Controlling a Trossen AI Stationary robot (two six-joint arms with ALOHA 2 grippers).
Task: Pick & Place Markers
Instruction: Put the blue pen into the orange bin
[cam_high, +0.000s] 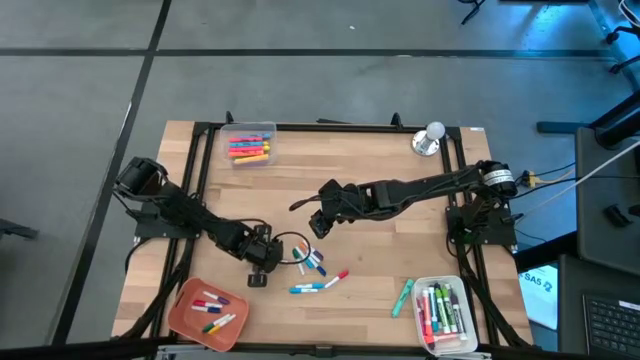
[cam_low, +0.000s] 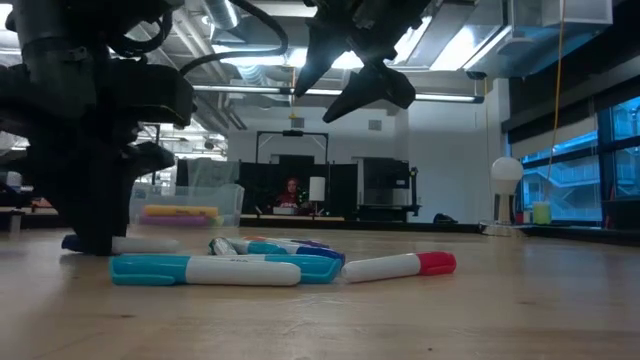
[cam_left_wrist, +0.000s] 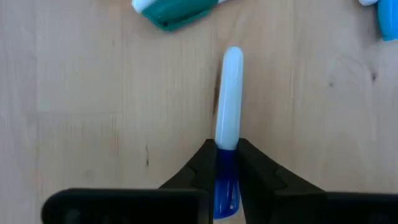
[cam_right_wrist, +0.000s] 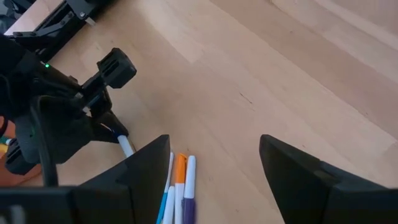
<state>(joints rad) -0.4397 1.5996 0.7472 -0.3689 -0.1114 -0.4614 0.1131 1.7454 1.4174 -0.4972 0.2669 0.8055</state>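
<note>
My left gripper (cam_high: 264, 266) is down at the table's near middle, shut on a marker with a white barrel and a blue cap (cam_left_wrist: 229, 93). Just to its right lies a small heap of markers (cam_high: 311, 262). More loose markers lie nearby: a blue-and-white one (cam_high: 306, 288), a red-capped one (cam_high: 335, 279) and a green one (cam_high: 402, 297). My right gripper (cam_high: 318, 226) hangs open above the heap (cam_right_wrist: 180, 186), touching nothing. My left gripper pinches the marker's blue cap end (cam_left_wrist: 226, 186) between its two fingers. The fingers (cam_left_wrist: 199, 163) come steeply from above and lie across the marker. The white barrel (cam_low: 140, 243) sticks out past the fingertips and lies level at the table top.
An orange tray (cam_high: 190, 322) with a few markers stands at the near left. One clear bin of markers (cam_high: 252, 130) is at the far left and another (cam_high: 452, 345) at the near right. A white bulb on a silver base (cam_high: 430, 138) stands at the far right.
</note>
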